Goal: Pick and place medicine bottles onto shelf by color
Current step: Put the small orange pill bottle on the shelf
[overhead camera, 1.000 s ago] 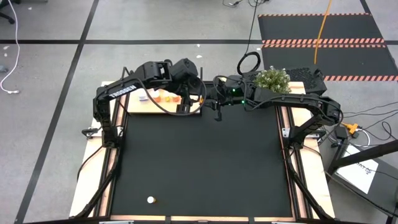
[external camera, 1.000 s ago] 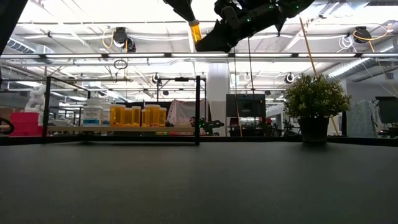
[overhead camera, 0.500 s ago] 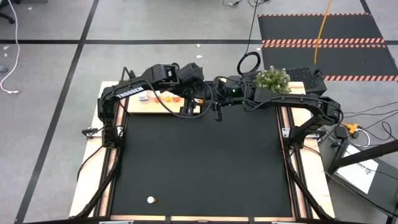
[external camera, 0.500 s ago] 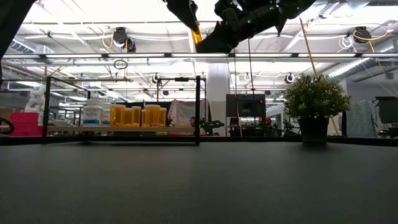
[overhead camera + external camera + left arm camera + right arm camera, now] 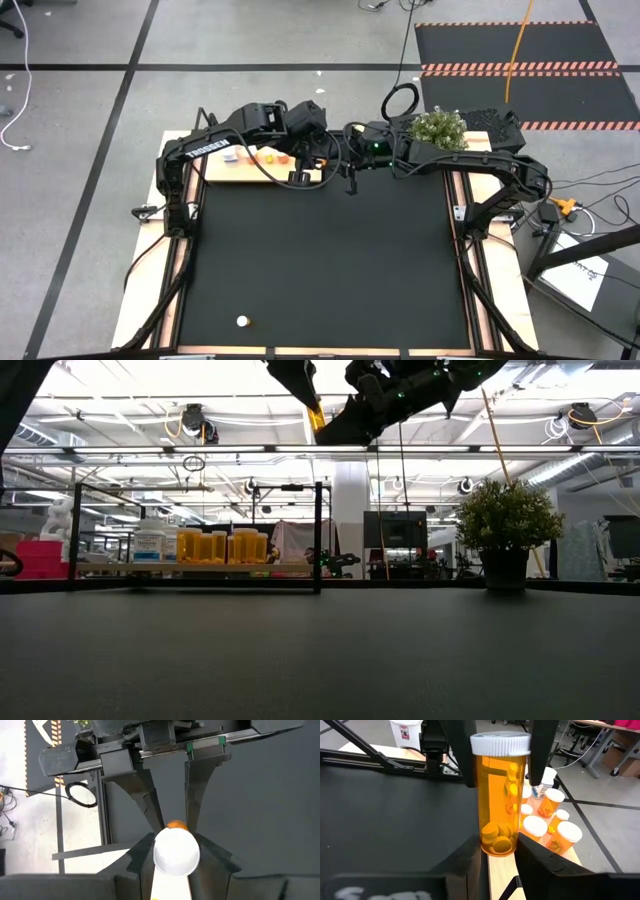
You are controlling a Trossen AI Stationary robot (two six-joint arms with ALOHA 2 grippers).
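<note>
Arms meet at the far side of the table in the high view. The left gripper (image 5: 305,170) and the right gripper (image 5: 335,160) come together over the right end of the shelf (image 5: 232,172). A few orange bottles (image 5: 270,156) stand on the shelf. One small white bottle (image 5: 242,322) sits alone at the near edge of the black mat (image 5: 320,260), well apart from everything else. A little plant (image 5: 437,127) stands by the right arm.

In the low view, the held bottle (image 5: 316,418) hangs high in the air, well above the shelf and just above its right post. It is caught between dark arm parts. The row of orange bottles stands on the shelf below, with a white bottle (image 5: 148,543) at the left end of the row.

In the left wrist view, the white cap (image 5: 176,851) sits snug between the left gripper's fingers (image 5: 142,857), which press on it from both sides. Past the cap, the right gripper's fingers (image 5: 145,795) reach in and pinch the orange end.

In the right wrist view, the held bottle stands upright with pills inside. Its bottom is squeezed between the right gripper's fingers (image 5: 540,857). The left gripper's fingers come down from above and hug the cap. So both grippers hold the same bottle, one at each end. More orange bottles stand close behind it on the shelf.
</note>
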